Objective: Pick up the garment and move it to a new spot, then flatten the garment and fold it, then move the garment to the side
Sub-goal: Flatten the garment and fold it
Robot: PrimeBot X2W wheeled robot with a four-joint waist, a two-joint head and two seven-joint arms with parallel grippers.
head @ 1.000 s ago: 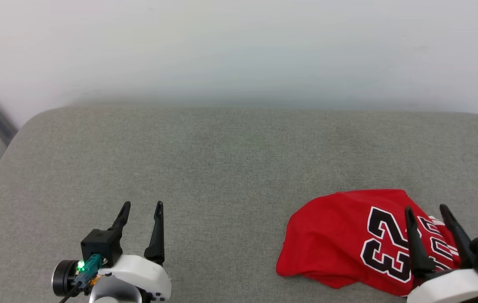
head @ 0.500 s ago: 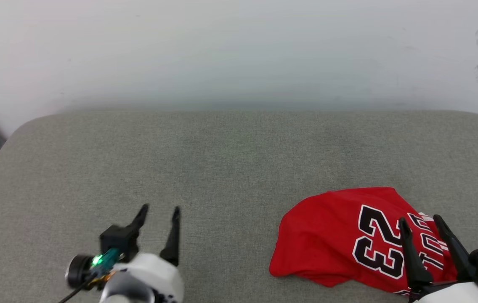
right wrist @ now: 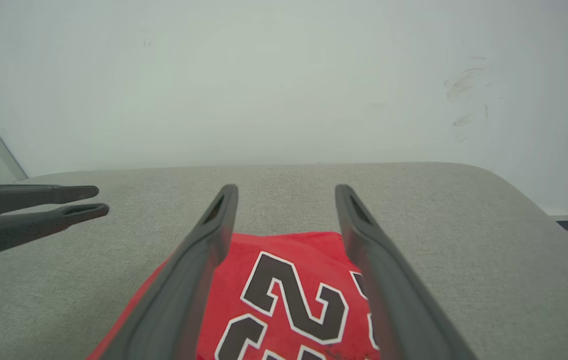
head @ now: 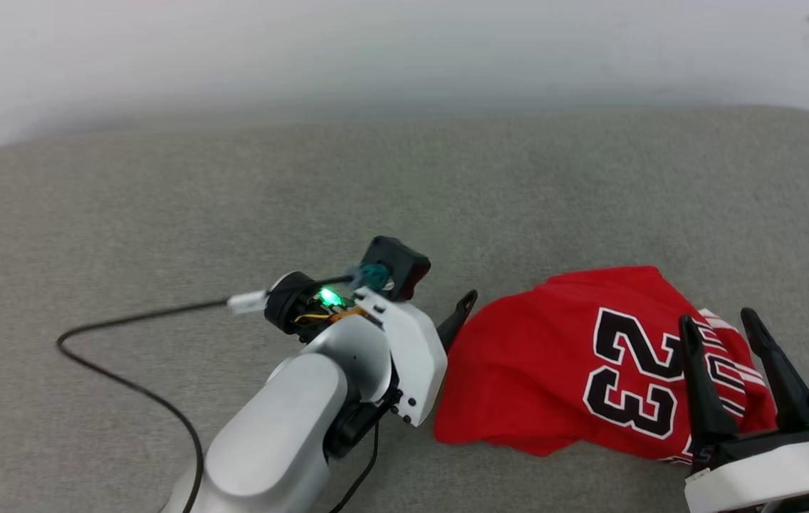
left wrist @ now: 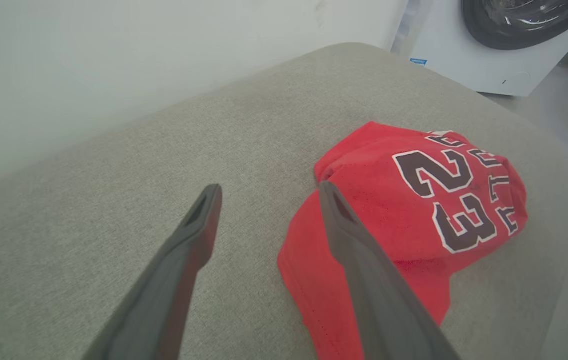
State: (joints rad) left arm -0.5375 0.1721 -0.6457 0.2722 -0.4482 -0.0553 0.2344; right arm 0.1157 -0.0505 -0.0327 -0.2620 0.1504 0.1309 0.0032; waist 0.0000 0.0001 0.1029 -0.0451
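Note:
The garment [head: 540, 356], a red jersey with a black, white-outlined 23, lies crumpled on the right part of the grey padded surface [head: 162, 199]. My left gripper [head: 465, 306] reaches in from the left. In the left wrist view it [left wrist: 269, 190] is open, with one finger over the garment's [left wrist: 404, 215] left edge and the other over bare pad. My right gripper [head: 718, 320] stands open over the garment's right part, above the lettering. In the right wrist view the garment [right wrist: 244, 255] shows between its own fingers [right wrist: 286, 192]. Nothing is held.
A black cable [head: 127, 370] trails from the left wrist across the pad. A white wall runs behind the pad. A white washing machine [left wrist: 494, 45] stands beyond the pad's rounded right end. The left gripper [right wrist: 84, 200] appears at the right wrist view's left edge.
The left arm has swung right and forward from the pad's lower left to the garment's left edge. The head view has shifted too. The right gripper stays over the garment.

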